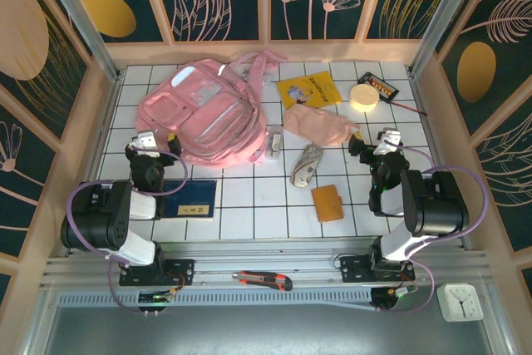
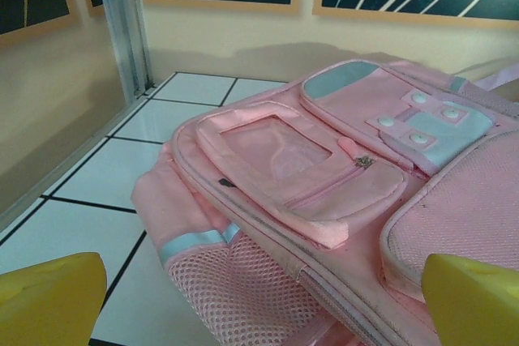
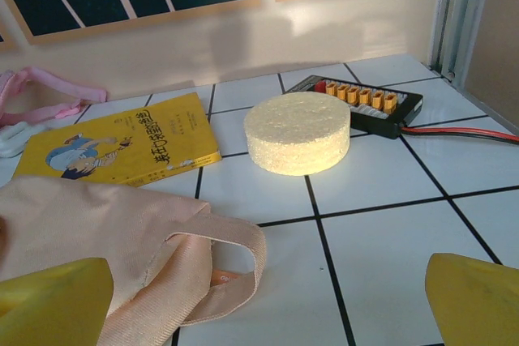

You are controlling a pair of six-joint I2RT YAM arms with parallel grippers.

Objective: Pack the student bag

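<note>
Two empty grippers (image 1: 156, 137) (image 1: 371, 142) — jaws wide apart

We see the pink student bag (image 1: 204, 115) lying flat, front pockets up and zipped, on the table's far-left tiles.

One student bag (image 1: 199, 114), two books (image 1: 308, 89), one foam disc (image 1: 363, 96), one cloth tote (image 1: 320, 126).

The left arm (image 1: 104, 224) and right arm (image 1: 431, 205), black-jointed with white links, trail lilac cables (image 1: 73, 199) from black bases (image 1: 154, 273) at six o'clock; fingertip pads (image 2: 49, 297) are yellow.
</note>
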